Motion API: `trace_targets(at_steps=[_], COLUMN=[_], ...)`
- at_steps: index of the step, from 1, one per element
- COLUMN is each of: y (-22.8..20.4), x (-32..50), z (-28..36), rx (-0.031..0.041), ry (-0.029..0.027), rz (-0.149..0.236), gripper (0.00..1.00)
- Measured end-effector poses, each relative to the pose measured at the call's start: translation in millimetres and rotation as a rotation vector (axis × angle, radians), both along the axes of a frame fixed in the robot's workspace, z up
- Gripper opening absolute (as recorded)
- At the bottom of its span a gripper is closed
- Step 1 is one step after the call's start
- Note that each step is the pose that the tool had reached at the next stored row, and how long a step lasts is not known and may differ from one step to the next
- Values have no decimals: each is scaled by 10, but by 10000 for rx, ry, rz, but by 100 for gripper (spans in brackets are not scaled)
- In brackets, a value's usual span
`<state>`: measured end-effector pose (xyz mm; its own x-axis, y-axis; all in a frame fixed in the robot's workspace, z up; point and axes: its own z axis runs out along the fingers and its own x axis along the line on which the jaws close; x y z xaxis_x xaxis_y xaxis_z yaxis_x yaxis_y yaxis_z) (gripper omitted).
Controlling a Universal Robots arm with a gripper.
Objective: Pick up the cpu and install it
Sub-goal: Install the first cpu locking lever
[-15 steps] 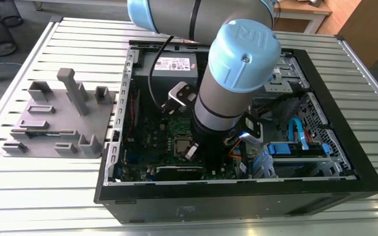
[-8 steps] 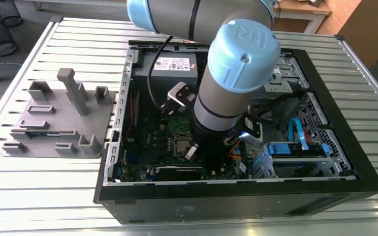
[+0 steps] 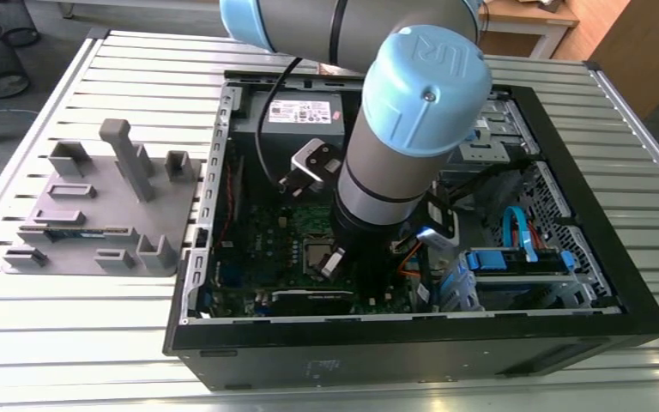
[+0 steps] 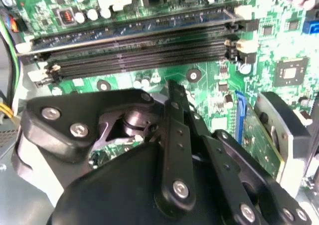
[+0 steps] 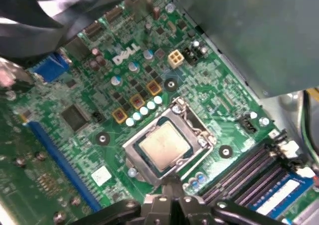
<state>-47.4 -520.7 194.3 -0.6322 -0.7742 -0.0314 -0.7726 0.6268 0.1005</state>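
The gripper (image 5: 172, 189) hangs low over the green motherboard (image 5: 224, 95). In the first wrist view its fingertips appear pressed together with nothing between them, though their ends sit at the picture's edge, so that reading is not certain. In the second wrist view the black linkage of the gripper (image 4: 177, 150) blocks the socket, and the fingers stand just on the socket's side of the long black memory slots (image 4: 139, 55).

The cpu (image 5: 164, 145) is not in the gripper's grasp. It lies flat inside the metal frame of the socket (image 5: 192, 116), dull silvery face up. It sits just beyond the fingertips, close to them but apart.

Beside the socket run the memory slots (image 5: 249, 170), and the outermost of these from the socket holds a stick with a blue label (image 5: 279, 197). On the socket's opposite side a long blue connector strip (image 5: 60, 157) crosses the board.

In the exterior view the arm (image 3: 398, 172) reaches down into the open black computer case (image 3: 604, 292) and ends right over the socket (image 3: 320, 257). Well away from the socket, outside the case, a grey block tray (image 3: 100, 215) stands on the slatted metal table (image 3: 78, 343).
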Motion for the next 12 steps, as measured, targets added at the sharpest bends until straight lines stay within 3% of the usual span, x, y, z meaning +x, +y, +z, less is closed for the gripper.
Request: trace_targets(at_steps=[7, 12], y=[-1, -1], x=[2, 2], z=[5, -31], rx=[0, 5], ry=[-6, -55], rz=[11, 52], gripper=[11, 11])
